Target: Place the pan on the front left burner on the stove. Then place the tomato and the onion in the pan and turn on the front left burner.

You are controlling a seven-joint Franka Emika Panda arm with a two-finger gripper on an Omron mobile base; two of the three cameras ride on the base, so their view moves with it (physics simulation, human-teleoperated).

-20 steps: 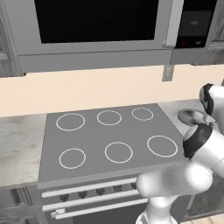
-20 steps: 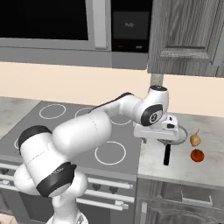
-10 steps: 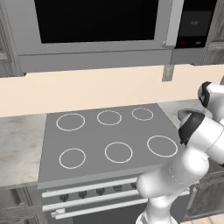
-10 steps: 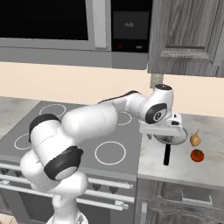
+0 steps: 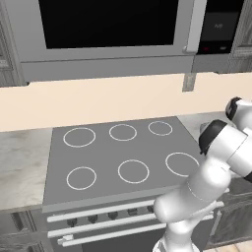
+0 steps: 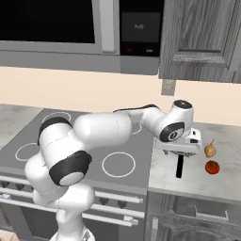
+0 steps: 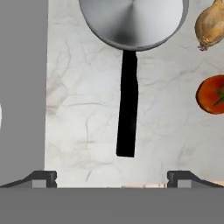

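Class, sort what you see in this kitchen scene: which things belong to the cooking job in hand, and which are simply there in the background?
Belonging to the job:
- pan, on the counter beside the stove
- onion
- tomato
- front left burner
- gripper, open above the pan's handle

Just there:
- microwave above the stove
- wall cabinet
- wall outlet

A home kitchen. A flat grey stove [image 5: 118, 152] with six white burner rings is built into a marble-patterned counter [image 6: 188, 172], with knobs and pale bar handles along its front. Above it hangs a microwave [image 5: 108, 37] with a dark door; at two o'clock in the right base view is a grey wooden wall cabinet [image 6: 202, 37], and a beige backsplash runs behind.
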